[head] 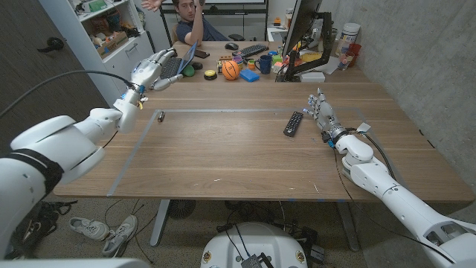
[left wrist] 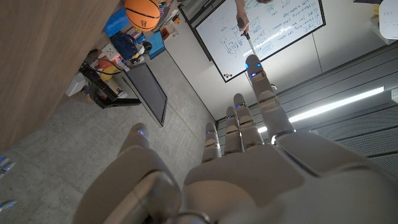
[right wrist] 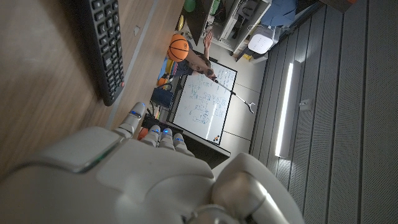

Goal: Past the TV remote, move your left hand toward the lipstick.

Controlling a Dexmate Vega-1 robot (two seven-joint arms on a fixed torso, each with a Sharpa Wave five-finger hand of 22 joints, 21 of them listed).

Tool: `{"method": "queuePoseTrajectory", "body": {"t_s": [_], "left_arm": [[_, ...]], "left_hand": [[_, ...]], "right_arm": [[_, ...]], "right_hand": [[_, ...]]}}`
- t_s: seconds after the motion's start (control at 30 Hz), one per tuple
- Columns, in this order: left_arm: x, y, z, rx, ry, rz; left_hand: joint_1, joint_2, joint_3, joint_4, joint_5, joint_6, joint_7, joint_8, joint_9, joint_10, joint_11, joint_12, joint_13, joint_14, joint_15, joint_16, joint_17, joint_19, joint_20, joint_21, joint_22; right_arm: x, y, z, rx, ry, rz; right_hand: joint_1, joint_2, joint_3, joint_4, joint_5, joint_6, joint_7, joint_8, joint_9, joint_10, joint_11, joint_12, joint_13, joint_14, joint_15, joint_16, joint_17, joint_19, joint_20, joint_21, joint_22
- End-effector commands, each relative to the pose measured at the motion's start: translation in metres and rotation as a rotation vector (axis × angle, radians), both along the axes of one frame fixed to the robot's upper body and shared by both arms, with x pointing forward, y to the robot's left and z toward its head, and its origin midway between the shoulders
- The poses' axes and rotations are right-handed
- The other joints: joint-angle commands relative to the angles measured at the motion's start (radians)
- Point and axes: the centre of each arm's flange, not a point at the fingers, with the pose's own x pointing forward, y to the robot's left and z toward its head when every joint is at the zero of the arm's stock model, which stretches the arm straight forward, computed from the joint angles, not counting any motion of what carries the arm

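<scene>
The lipstick (head: 160, 115) is a small dark tube lying on the left part of the wooden table (head: 223, 156). My left hand (head: 152, 71) hovers beyond it toward the far edge, fingers spread and holding nothing; the left wrist view shows those fingers (left wrist: 261, 93) stretched out. The black TV remote (head: 293, 123) lies right of the middle, also seen close up in the right wrist view as the remote (right wrist: 102, 43). My right hand (head: 321, 112) stands just right of the remote, fingers forward and apart, empty. Its back (right wrist: 155, 168) shows in the right wrist view.
Along the far edge stand a laptop (head: 178, 63), a basketball (head: 231, 68), a blue mug (head: 264, 64), a keyboard (head: 253, 50) and a monitor (head: 301, 30). A person (head: 195, 22) sits behind the table. Thin tape lines (head: 137, 145) mark a rectangle on the wood.
</scene>
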Motion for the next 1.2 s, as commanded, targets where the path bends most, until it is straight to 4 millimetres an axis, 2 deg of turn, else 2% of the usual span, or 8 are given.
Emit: {"method": "queuePoseTrajectory", "body": {"t_s": [0.03,0.1,0.23,0.43,0.77,0.83,0.97,1.2], "left_arm": [[0.004,0.022,-0.001,-0.014,0.031,0.108],[0.005,0.023,-0.001,0.005,0.039,0.125],[0.008,0.026,-0.003,0.021,0.056,0.165],[0.011,0.028,-0.005,0.015,0.093,0.178],[0.022,0.030,-0.018,0.023,0.199,0.219],[0.022,0.030,-0.021,0.032,0.206,0.218],[0.021,0.030,-0.028,0.059,0.214,0.212],[0.022,0.032,-0.034,0.088,0.231,0.224]], "left_hand": [[-0.012,0.003,0.005,0.007,-0.007,0.023,0.030,0.002,0.000,0.039,-0.002,0.011,-0.001,0.035,-0.009,0.013,0.001,0.018,0.000,-0.007,-0.001],[-0.014,0.004,0.005,0.007,-0.008,0.033,0.038,0.004,-0.001,0.052,-0.002,0.013,-0.002,0.046,-0.011,0.014,0.001,0.025,-0.001,-0.009,-0.001],[-0.028,0.007,0.000,0.012,-0.014,0.094,0.088,0.019,-0.004,0.101,0.008,0.017,-0.006,0.094,-0.012,0.018,0.000,0.049,-0.002,-0.020,-0.001],[-0.048,0.022,-0.002,0.026,-0.018,0.129,0.106,0.025,-0.005,0.137,0.012,0.019,-0.008,0.133,-0.016,0.023,0.001,0.070,-0.002,-0.026,0.000],[-0.051,0.047,0.008,0.031,-0.023,0.144,0.086,0.021,-0.008,0.149,-0.001,0.009,-0.011,0.161,-0.029,0.021,0.000,0.080,-0.009,-0.037,-0.001],[-0.047,0.044,0.009,0.026,-0.025,0.147,0.064,0.020,-0.009,0.152,-0.004,0.007,-0.012,0.160,-0.028,0.016,-0.001,0.082,-0.008,-0.041,-0.001],[-0.038,0.041,0.012,0.018,-0.027,0.163,0.049,0.022,-0.010,0.163,-0.013,0.007,-0.013,0.168,-0.030,0.012,-0.002,0.084,-0.008,-0.047,-0.002],[-0.012,0.037,0.022,-0.003,-0.030,0.187,0.050,0.025,-0.012,0.179,-0.031,0.005,-0.014,0.192,-0.046,0.010,-0.004,0.095,-0.018,-0.054,-0.002]], "right_arm": [[-0.003,0.005,0.001,-0.002,0.002,-0.002],[-0.003,0.005,0.001,-0.002,0.001,-0.001],[-0.003,0.006,0.001,-0.005,0.005,0.001],[-0.002,0.006,0.001,-0.003,0.003,0.006],[-0.002,0.007,0.001,-0.003,0.006,0.012],[-0.002,0.007,0.001,-0.003,0.006,0.013],[-0.001,0.006,0.000,-0.006,0.006,0.016],[0.000,0.003,0.001,-0.011,0.006,0.023]], "right_hand": [[-0.006,0.043,-0.004,0.003,0.007,-0.002,0.002,0.008,0.004,-0.007,-0.002,0.001,0.003,-0.098,0.004,-0.001,0.005,-0.153,0.001,-0.002,0.005],[-0.006,0.043,-0.004,0.003,0.007,-0.002,0.002,0.008,0.004,-0.007,-0.002,0.001,0.003,-0.097,0.003,-0.001,0.005,-0.153,0.001,-0.002,0.005],[-0.006,0.043,-0.005,0.003,0.008,-0.002,0.001,0.007,0.004,-0.008,-0.003,0.000,0.003,-0.097,0.004,-0.001,0.005,-0.153,0.001,-0.004,0.005],[-0.006,0.044,-0.007,0.003,0.008,-0.003,0.001,0.007,0.004,-0.007,-0.006,0.000,0.003,-0.097,0.004,-0.002,0.005,-0.153,0.001,-0.005,0.005],[-0.006,0.044,-0.009,0.003,0.009,-0.003,0.001,0.007,0.004,-0.007,-0.005,0.000,0.003,-0.098,0.004,-0.003,0.005,-0.156,0.001,-0.009,0.005],[-0.006,0.044,-0.010,0.003,0.009,-0.004,0.001,0.007,0.004,-0.008,-0.004,0.000,0.003,-0.098,0.003,-0.003,0.005,-0.156,0.001,-0.009,0.005],[-0.006,0.044,-0.011,0.003,0.009,-0.003,0.002,0.007,0.004,-0.007,-0.002,0.000,0.003,-0.098,0.004,-0.003,0.005,-0.156,0.001,-0.010,0.005],[-0.006,0.043,-0.013,0.003,0.009,-0.003,0.002,0.007,0.004,-0.008,-0.004,0.000,0.003,-0.098,0.004,-0.004,0.005,-0.156,0.001,-0.012,0.005]]}}
